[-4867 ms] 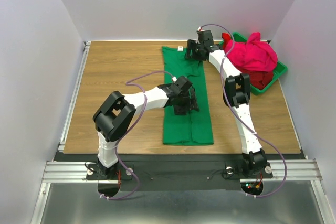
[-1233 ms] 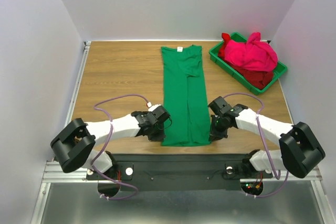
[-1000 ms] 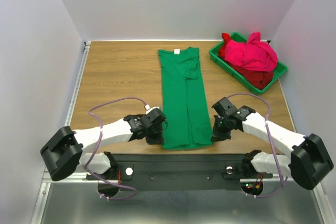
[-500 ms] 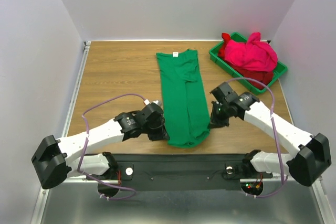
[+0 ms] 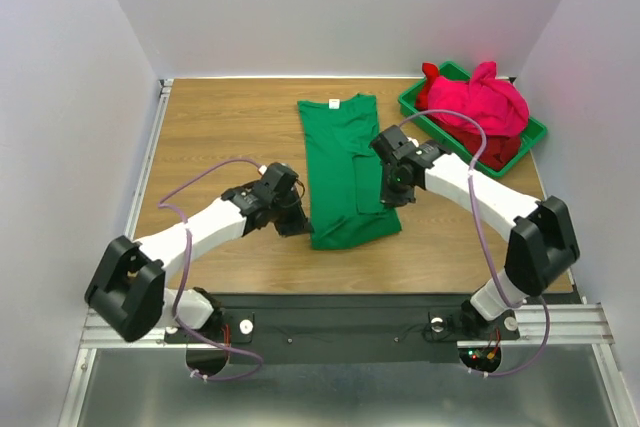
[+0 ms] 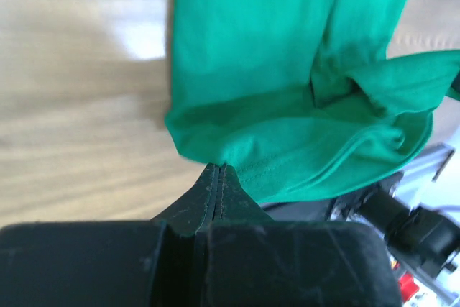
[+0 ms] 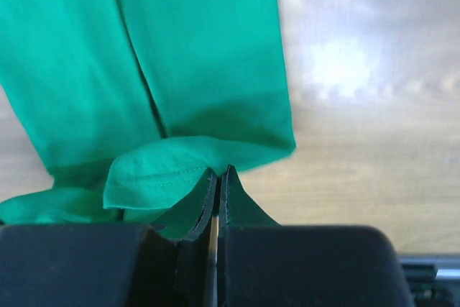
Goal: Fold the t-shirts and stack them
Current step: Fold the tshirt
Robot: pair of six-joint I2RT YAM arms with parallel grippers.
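A green t-shirt (image 5: 340, 152), folded into a long strip, lies in the middle of the wooden table with its white neck label (image 5: 335, 103) at the far end. My left gripper (image 5: 293, 222) is shut on the left corner of its near hem (image 6: 287, 170). My right gripper (image 5: 393, 193) is shut on the right corner of the hem (image 7: 165, 170). The hem is raised off the table and the cloth bulges below it. A bright pink t-shirt (image 5: 480, 102) is heaped on a darker red one (image 5: 497, 150) at the back right.
A green plastic bin (image 5: 536, 129) at the back right corner holds the pink and red shirts. White walls close in the table on three sides. Bare wood (image 5: 220, 137) shows left of the green shirt and along the near edge.
Both grippers, shut on the green shirt's near hem, have lifted it and carried it away from the table's near edge toward the collar. The visible strip has become shorter.
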